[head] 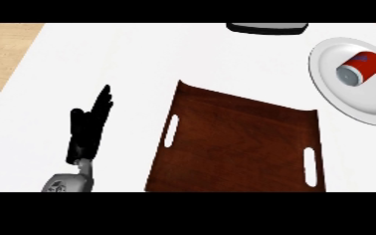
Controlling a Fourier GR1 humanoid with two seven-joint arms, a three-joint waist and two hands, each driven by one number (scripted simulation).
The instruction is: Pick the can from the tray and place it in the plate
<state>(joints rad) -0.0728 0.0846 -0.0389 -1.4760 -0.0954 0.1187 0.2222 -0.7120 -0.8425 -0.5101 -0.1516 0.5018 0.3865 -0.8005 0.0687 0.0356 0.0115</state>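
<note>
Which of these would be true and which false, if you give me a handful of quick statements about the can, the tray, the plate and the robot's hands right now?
1. The can lies on its side on the plate. True.
2. The can sits on the tray. False: the tray's wooden surface shows nothing on it; the can is on the plate at the right.
3. The left hand is open, fingers straight, to the left of the tray. True.
4. The right hand is curled round the can. False: no right hand shows in the head view, and nothing holds the can.
5. The plate rests on top of the tray. False: it sits on the white counter, beyond the tray's far right corner.
</note>
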